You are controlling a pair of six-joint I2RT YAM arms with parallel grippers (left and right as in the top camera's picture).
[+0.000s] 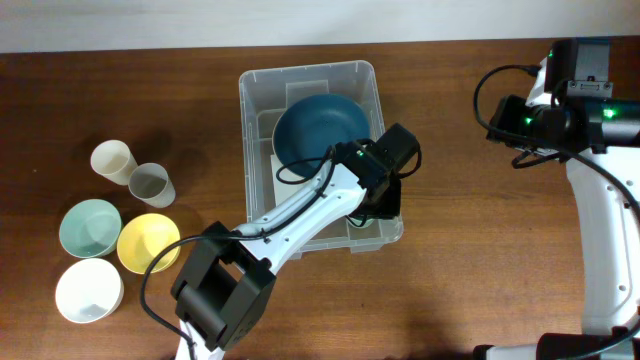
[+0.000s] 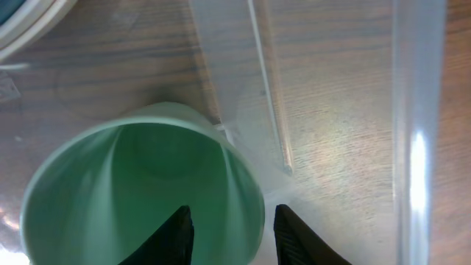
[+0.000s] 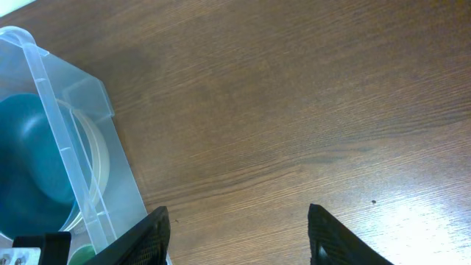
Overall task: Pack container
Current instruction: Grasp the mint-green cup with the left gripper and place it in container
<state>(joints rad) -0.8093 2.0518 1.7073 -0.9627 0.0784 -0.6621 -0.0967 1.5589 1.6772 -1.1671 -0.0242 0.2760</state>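
The container point(image 1: 245, 130) sits mid-worktop, partly packed: a dark teal bowl point(image 1: 315, 125) lies at its far end and a green cup point(image 2: 132, 191) stands in its near right corner. The left tool point(image 2: 232, 232) straddles the cup's wall, seemingly slack rather than pinching. The right tool point(image 3: 237, 235) hangs half open over bare worktop. Two cups point(image 1: 111, 160) and three bowls point(image 1: 90, 227) wait unpacked at left.

Bright, even overhead light. White glare streaks the container point(image 2: 419, 147) and the bench point(image 3: 412, 213). The left wrist view is soft.
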